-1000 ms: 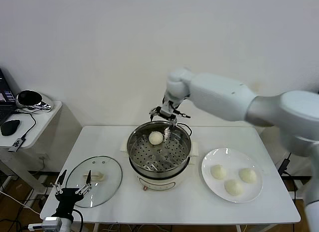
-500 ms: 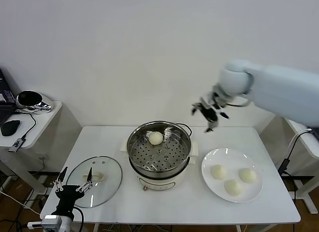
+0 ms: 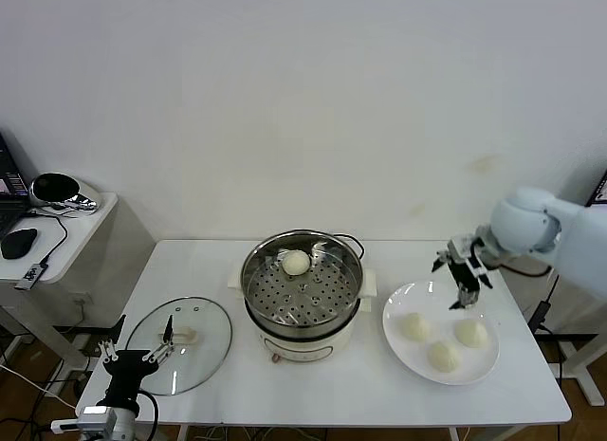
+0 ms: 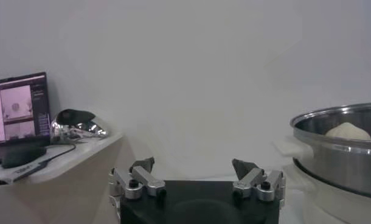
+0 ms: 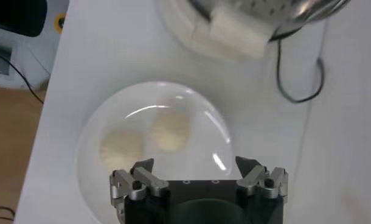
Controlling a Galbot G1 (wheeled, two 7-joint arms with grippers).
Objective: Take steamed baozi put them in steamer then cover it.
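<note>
White plate, right gripper now above it, moved from steamer, jaws open

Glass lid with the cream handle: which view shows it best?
The head view: the glass lid lies flat on the white table, whole, left of the steamer, just beyond the open left gripper. Neither the left wrist view nor the right wrist view shows it.

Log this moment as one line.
right gripper: open over plate | steamer: one baozi | left gripper: idle near cover
</note>
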